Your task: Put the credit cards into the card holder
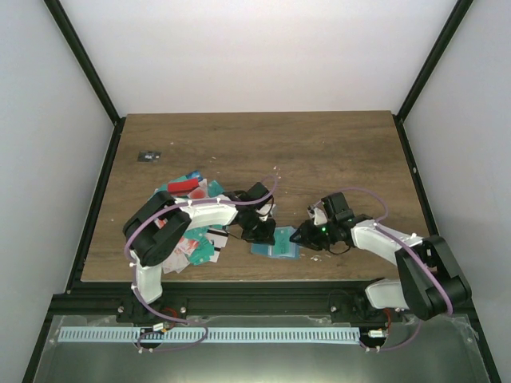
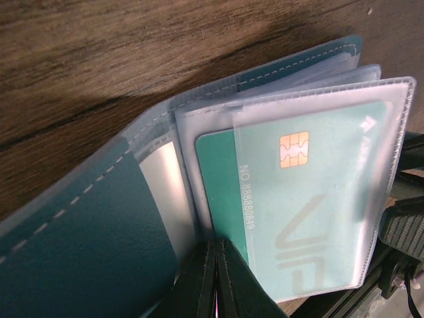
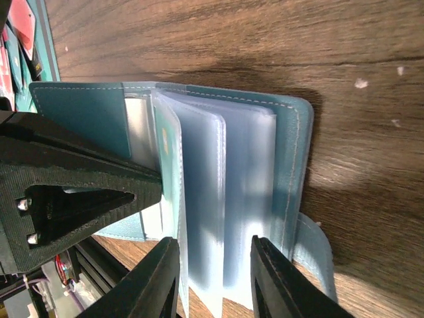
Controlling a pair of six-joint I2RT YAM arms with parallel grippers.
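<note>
Arms: left arm (image 1: 204,214) and right arm (image 1: 383,239), white links, black joints.
Cables: purple loops (image 1: 140,231) along both.
Light: green dot (image 1: 324,230), right wrist.
Tools: left tool (image 1: 263,233) and right tool (image 1: 302,237) black; two silver screws (image 3: 24,205) at 9 o'clock, right wrist view.

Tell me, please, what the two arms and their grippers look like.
Both the left arm and the right arm have white links and black joints, each with a purple cable looped alongside. The left gripper and right gripper are black. A green light glows on the right wrist.

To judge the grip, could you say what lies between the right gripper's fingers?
Clear sleeves of the card holder sit inside the right gripper, per the right wrist view.
</note>
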